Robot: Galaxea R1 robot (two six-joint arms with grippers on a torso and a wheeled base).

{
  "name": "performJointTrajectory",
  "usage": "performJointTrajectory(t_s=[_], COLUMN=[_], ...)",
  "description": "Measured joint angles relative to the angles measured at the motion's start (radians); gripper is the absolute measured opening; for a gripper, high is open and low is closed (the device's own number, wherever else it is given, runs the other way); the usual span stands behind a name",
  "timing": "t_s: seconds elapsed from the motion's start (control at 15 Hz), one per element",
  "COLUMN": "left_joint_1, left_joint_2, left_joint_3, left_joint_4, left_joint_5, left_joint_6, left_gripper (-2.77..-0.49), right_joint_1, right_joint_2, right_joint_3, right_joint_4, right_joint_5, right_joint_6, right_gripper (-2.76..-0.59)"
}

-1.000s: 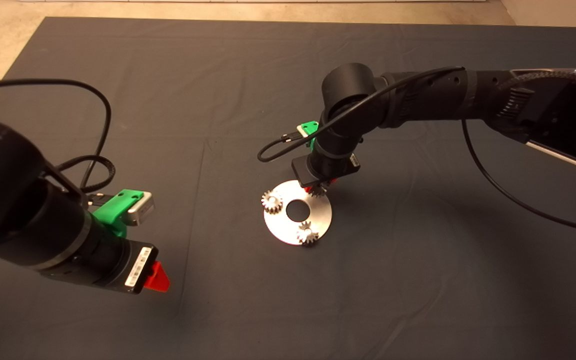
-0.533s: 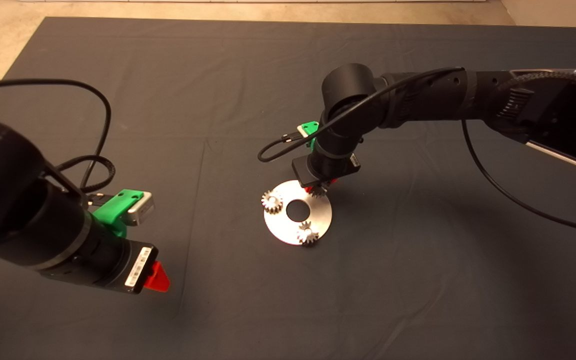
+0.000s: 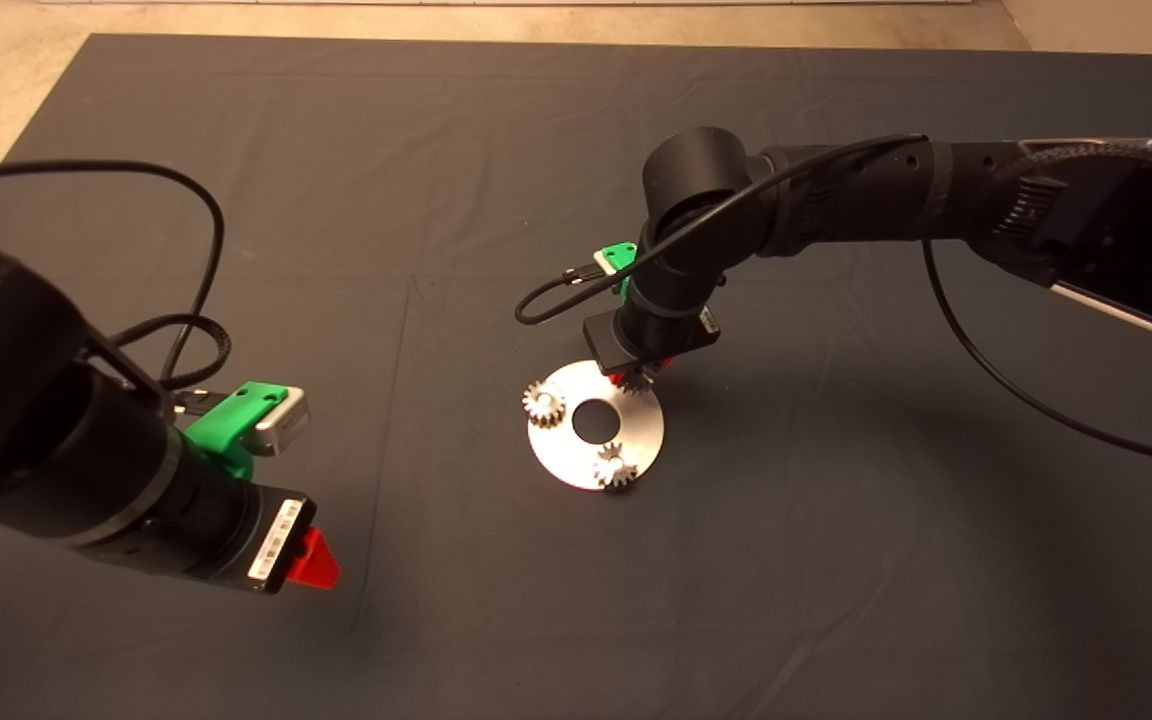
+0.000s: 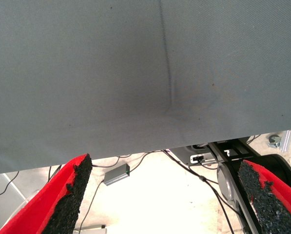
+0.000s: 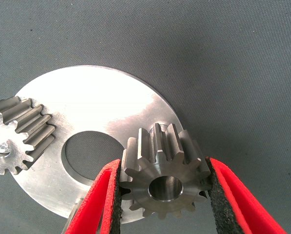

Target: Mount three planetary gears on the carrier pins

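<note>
Third gear held over the carrier disc

Gear number three point(image 5: 165, 181) sat pinched between the fingers point(image 5: 108, 204) of the right gripper point(image 5: 164, 195), its teeth pressed against the black pads on both sides. Its bore faced the wrist camera, so its axis ran along the fingers, which pointed down at the tabletop point(image 3: 836, 560) in the head view. The gear hung over the far rim of the disc point(image 3: 636, 425), beside the large centre hole point(image 5: 89, 153); whether it was already on a pin could not be told, since the gear hid that spot.

Two other planetary gears lay flat on the disc with their axes upright: one point(image 3: 543, 403) at the rim on the left arm's side, one point(image 3: 615, 466) at the near rim. In the right wrist view the first of these point(image 5: 18, 134) showed a bright pin end in its bore.

The left gripper point(image 3: 308, 558) hovered low over the dark mat well apart from the disc, its fingers point(image 4: 72, 195) spread wide with nothing between them; beyond the mat edge its camera showed floor, cables and a small grey box point(image 4: 117, 174)
</note>
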Motion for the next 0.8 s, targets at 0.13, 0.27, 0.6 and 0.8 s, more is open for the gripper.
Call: performJointTrajectory(t_s=[0.13,0.27,0.6,0.8], left_joint_1=[0.000,0.000,0.000,0.000], left_joint_2=[0.000,0.000,0.000,0.000], left_joint_3=[0.000,0.000,0.002,0.002], left_joint_4=[0.000,0.000,0.000,0.000], left_joint_5=[0.000,0.000,0.000,0.000], left_joint_6=[0.000,0.000,0.000,0.000], left_gripper=[-1.08,-1.08,-1.08,-1.08], right_joint_1=[-0.005,-0.016,-0.020,-0.020], right_joint_2=[0.000,0.000,0.005,0.006], right_joint_3=[-0.002,-0.017,-0.042,-0.046], right_joint_4=[-0.001,-0.006,-0.005,-0.004], right_joint_5=[0.001,0.004,0.010,0.010], right_joint_6=[0.000,0.000,-0.007,-0.011], right_gripper=[-2.33,-2.33,-2.33,-2.33])
